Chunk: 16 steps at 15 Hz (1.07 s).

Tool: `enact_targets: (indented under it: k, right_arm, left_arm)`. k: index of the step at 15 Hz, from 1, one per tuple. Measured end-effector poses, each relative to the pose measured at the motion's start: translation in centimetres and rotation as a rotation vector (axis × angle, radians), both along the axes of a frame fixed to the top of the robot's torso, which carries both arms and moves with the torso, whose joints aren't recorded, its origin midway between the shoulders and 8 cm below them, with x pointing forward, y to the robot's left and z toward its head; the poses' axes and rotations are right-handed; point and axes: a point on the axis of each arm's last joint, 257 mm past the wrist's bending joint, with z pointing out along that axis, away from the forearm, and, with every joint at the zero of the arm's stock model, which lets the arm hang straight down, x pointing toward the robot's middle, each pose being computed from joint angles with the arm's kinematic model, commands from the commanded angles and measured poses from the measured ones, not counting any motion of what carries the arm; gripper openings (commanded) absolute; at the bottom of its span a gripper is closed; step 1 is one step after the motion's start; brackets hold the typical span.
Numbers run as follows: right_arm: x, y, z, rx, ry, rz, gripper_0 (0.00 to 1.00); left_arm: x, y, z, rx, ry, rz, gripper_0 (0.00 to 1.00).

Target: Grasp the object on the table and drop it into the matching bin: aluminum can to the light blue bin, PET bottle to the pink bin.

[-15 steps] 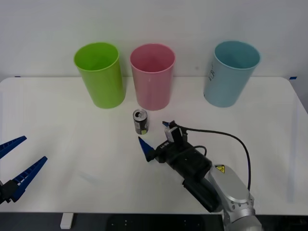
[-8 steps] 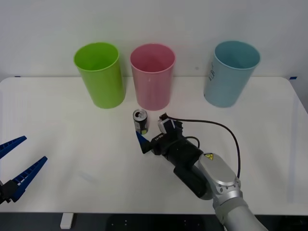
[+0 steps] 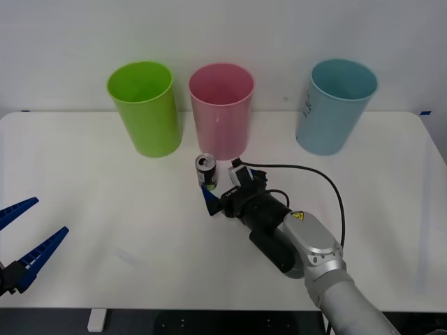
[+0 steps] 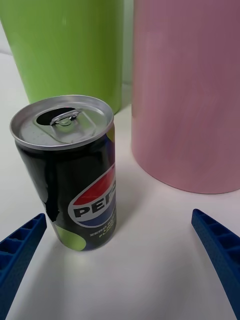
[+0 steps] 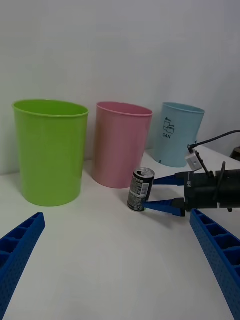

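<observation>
The aluminum can (image 3: 205,170) is small and dark with a silver top, and stands upright on the white table (image 3: 105,174) just in front of the pink bin (image 3: 222,112). My right gripper (image 3: 214,183) is open, low at the can, one fingertip reaching the can's side. In the right wrist view the can (image 4: 70,170) stands closer to one finger of the right gripper (image 4: 119,220). The light blue bin (image 3: 335,105) stands at the back right. My left gripper (image 3: 50,215) hangs open at the table's near left edge, holding nothing.
A lime green bin (image 3: 143,108) stands left of the pink bin (image 4: 190,100), close beside it. The left wrist view shows the can (image 5: 140,189) with the pink bin (image 5: 122,145) and the light blue bin (image 5: 177,132) behind it. A black cable (image 3: 328,195) loops over my right wrist.
My right arm has moved forward and left, bringing its open fingers up to the can. The can has shifted a little toward the pink bin. The left arm has not moved.
</observation>
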Motion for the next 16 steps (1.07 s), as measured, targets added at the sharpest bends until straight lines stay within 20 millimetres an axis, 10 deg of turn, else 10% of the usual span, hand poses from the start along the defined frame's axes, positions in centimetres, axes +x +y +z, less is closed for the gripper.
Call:
enact_targets:
  k: [16]
  right_arm:
    - [-0.6, 2.7, 1.7, 0.026, -0.029, 0.067, 1.0]
  left_arm:
    - [0.0, 0.0, 0.0, 0.0, 0.0, 0.0, 1.0]
